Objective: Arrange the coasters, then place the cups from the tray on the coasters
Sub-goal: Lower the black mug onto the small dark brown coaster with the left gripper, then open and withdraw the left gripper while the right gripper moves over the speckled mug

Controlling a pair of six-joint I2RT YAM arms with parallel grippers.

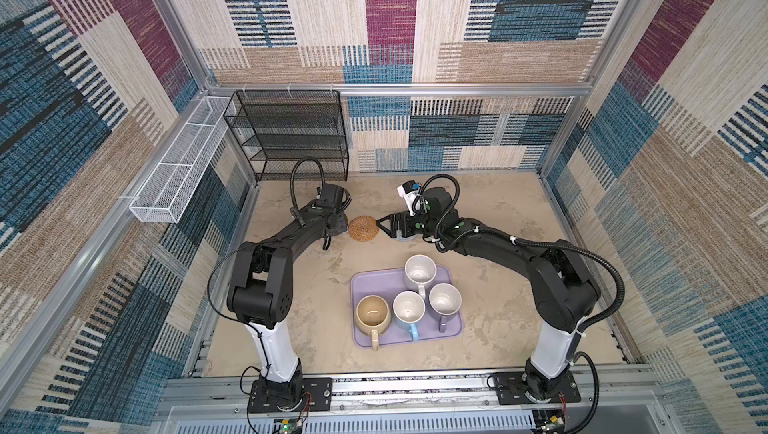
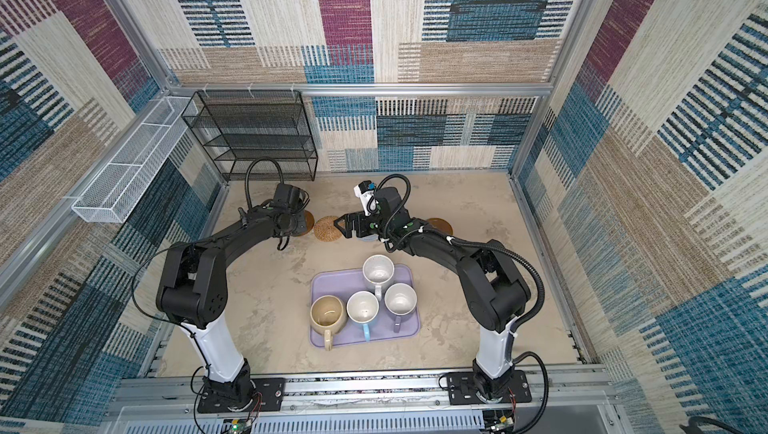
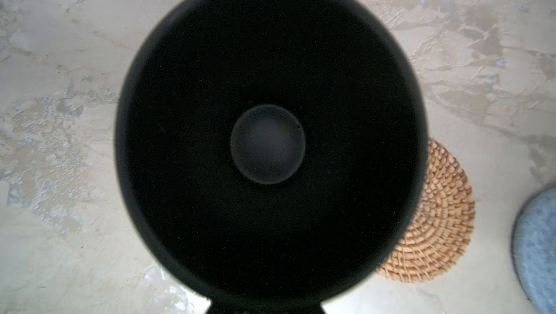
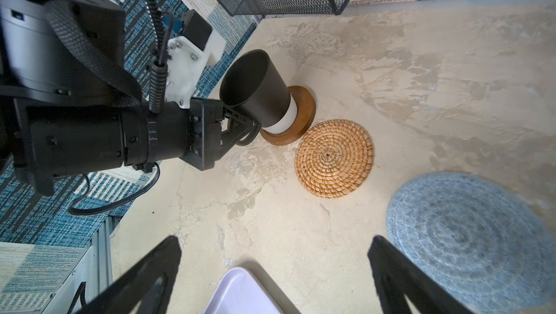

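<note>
Gripping the black mug (image 4: 255,90) by its handle with my left gripper (image 4: 240,124): stiff, weighty, breakable, probably slick ceramic. My right gripper (image 1: 388,226) spreads wide, empty.

Bare tabletop (image 1: 498,307) lies open right of the tray (image 1: 370,286) and at the back right. Four cups (image 1: 419,272) crowd the tray. A black mesh rack (image 1: 291,137) fills the back left corner, seemingly close behind the black cup (image 4: 255,87) clamped in my left gripper (image 4: 240,126).
</note>
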